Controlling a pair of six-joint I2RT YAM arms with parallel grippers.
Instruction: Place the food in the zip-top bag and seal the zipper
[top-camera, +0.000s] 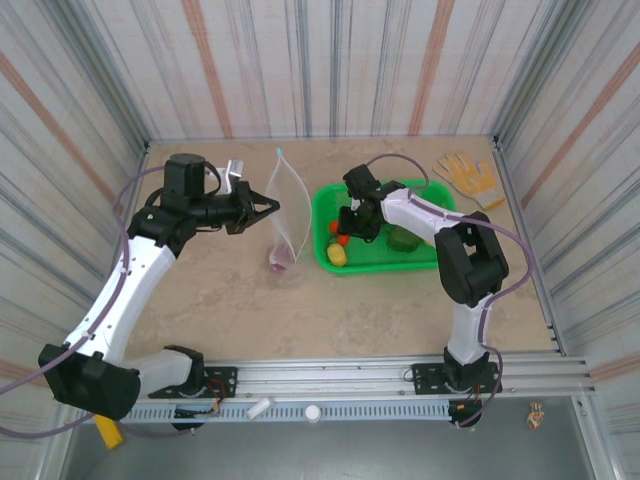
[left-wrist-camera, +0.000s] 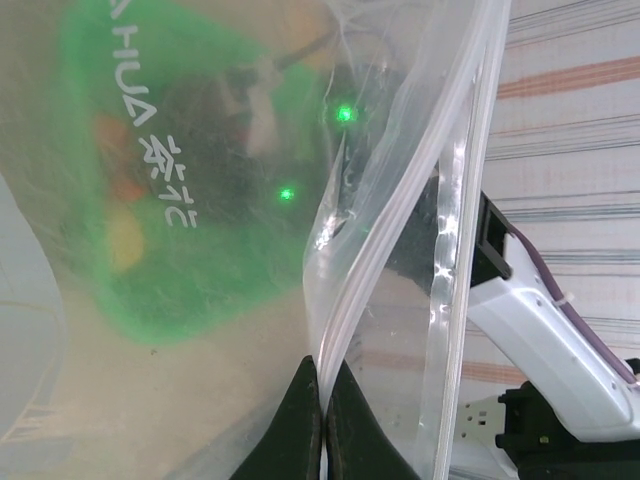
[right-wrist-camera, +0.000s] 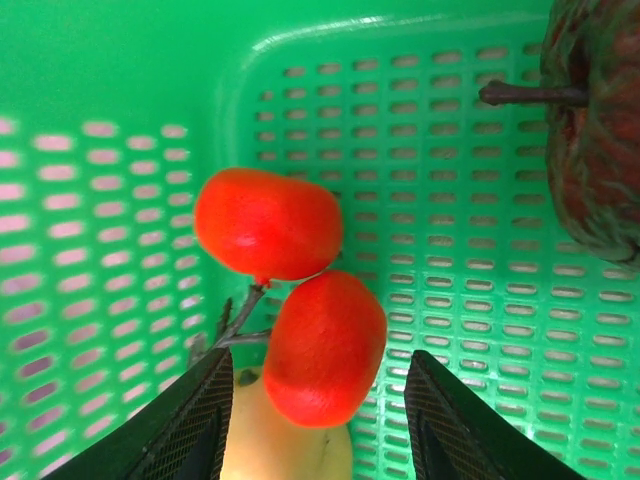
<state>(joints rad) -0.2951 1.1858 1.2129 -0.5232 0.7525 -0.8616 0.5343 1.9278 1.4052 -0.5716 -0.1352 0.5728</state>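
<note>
The left gripper (left-wrist-camera: 325, 425) was pinched together on the edge of the zip-top bag (left-wrist-camera: 200, 250), whose film blurred the green basket (right-wrist-camera: 450, 150) behind it. The right gripper (right-wrist-camera: 315, 420) stood in that basket, fingers apart, flanking twin red fruits (right-wrist-camera: 290, 270). A yellow piece (right-wrist-camera: 290, 455) beneath them and a dark stemmed fruit (right-wrist-camera: 600, 130) were cut off.

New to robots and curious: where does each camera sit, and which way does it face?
Top external: above and behind, looking down at the table; left arm, right arm show.
Left wrist: on the left arm, looking along the left gripper, shut on the zip-top bag.
Right wrist: on the right arm, looking past the open right gripper at red fruits.
Shared: all three show the green basket.
</note>
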